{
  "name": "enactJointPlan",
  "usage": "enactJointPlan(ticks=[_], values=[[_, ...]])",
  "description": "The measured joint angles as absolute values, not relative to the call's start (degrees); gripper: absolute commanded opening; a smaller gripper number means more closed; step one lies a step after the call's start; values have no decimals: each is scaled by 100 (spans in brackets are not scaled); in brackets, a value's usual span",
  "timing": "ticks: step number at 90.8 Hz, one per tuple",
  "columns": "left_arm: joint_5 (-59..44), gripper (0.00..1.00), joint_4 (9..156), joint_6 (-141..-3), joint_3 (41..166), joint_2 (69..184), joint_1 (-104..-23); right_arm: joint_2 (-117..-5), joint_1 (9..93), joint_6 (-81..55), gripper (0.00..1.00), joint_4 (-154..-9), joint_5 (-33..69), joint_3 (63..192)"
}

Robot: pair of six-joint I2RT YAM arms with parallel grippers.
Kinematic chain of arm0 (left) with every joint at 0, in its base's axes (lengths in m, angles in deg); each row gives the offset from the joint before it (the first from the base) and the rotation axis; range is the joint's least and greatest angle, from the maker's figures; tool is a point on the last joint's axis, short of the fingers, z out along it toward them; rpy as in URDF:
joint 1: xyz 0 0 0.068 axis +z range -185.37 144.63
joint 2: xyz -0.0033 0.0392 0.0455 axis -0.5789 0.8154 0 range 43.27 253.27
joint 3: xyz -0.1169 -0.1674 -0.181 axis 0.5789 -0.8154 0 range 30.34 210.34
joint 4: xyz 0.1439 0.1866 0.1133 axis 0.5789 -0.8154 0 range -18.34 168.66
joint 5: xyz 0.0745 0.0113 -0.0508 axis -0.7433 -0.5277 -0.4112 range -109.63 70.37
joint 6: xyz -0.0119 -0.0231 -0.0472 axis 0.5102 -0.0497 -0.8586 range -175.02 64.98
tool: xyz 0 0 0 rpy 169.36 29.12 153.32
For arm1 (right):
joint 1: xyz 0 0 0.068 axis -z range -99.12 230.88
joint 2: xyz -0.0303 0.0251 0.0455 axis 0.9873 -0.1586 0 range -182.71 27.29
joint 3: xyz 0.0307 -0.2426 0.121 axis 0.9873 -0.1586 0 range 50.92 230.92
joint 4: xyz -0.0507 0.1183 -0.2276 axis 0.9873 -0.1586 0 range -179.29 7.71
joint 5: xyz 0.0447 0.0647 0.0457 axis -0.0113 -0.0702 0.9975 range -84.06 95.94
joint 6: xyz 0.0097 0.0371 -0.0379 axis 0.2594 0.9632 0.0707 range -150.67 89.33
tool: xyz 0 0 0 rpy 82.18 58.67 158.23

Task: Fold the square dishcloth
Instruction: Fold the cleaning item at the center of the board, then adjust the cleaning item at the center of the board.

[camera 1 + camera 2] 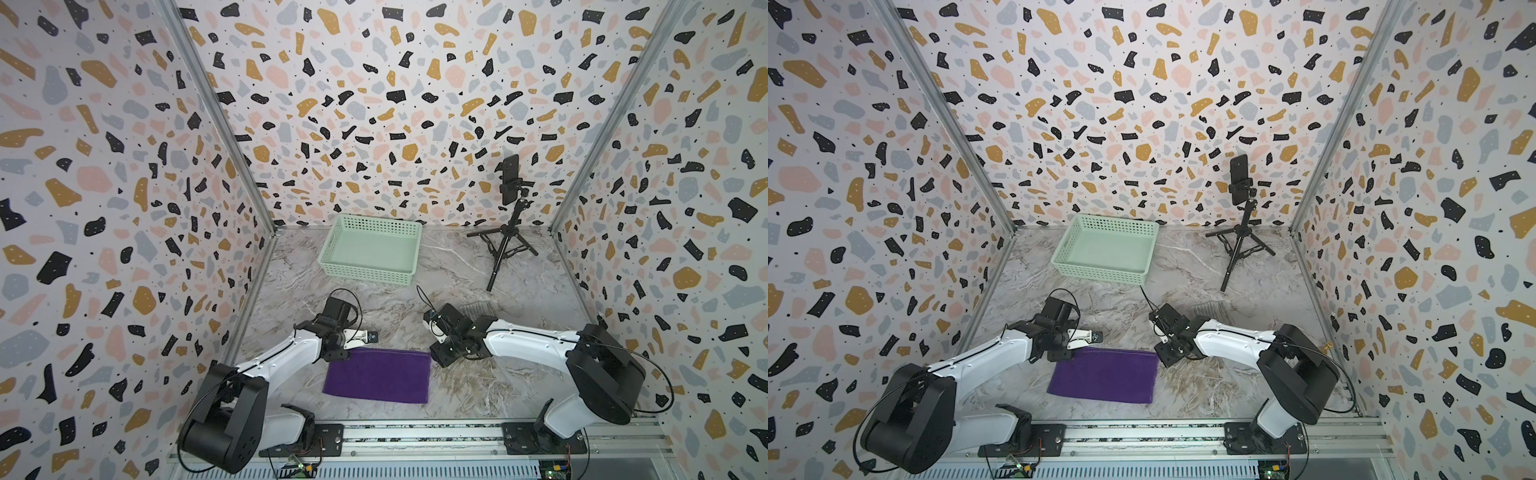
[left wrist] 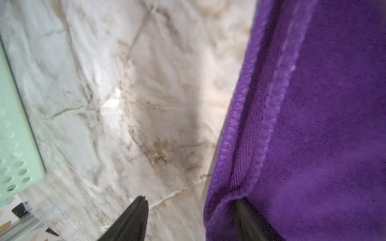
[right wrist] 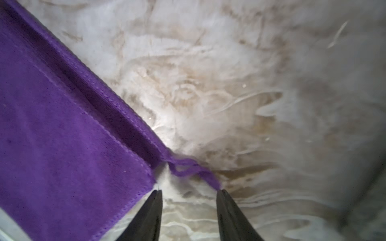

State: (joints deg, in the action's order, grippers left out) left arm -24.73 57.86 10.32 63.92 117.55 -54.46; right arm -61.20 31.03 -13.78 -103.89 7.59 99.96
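1. The purple dishcloth (image 1: 378, 376) lies flat on the marble table (image 1: 478, 386). It is near the front, between the two arms and well apart from the green basket (image 1: 370, 249) at the back.
2. By my judgement, one fold is done. The cloth reads as a rectangle, not a square, and both wrist views show two hemmed edges stacked along its far side, the lower one peeping out a little.
3. What is left is probably a second fold, end over end, to bring it down to a smaller square.
4. Its long axis runs side to side across the table, roughly parallel to the front rail. The open hems face the back wall, so the crease should be the near edge.
5. The left gripper (image 2: 191, 202) stands wide apart at the far left corner. One finger (image 2: 252, 223) touches the hem and may sit under it, but the view is too blurred to be sure. Nothing is pinched.
6. The right gripper (image 3: 190, 191) is parted more narrowly at the far right corner and grips nothing. A loose thread (image 3: 211, 179) reaches one fingertip.
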Motion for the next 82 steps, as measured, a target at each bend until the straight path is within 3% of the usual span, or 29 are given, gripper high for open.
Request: enactJointPlan(ticks=[17, 30, 45, 58, 82], values=[[-2589, 76, 5371, 979, 6396, 11215, -5438, -5405, 2777, -1464, 36, -10520, 186, 10074], [-2521, 79, 5073, 979, 6412, 10725, -5433, -5510, 2550, -1383, 24, -9911, 1395, 10061], [-2491, 81, 4962, 815, 6527, 11025, -5414, -6330, 2585, -1136, 11, -9299, 2289, 10041], [-2733, 81, 5353, 697, 6527, 11591, -5300, -6870, 2815, -882, 5, -8984, 2503, 9860], [-3210, 78, 6247, 533, 6792, 12446, -5302, -6662, 3042, -554, 0, -8368, 2527, 9384]])
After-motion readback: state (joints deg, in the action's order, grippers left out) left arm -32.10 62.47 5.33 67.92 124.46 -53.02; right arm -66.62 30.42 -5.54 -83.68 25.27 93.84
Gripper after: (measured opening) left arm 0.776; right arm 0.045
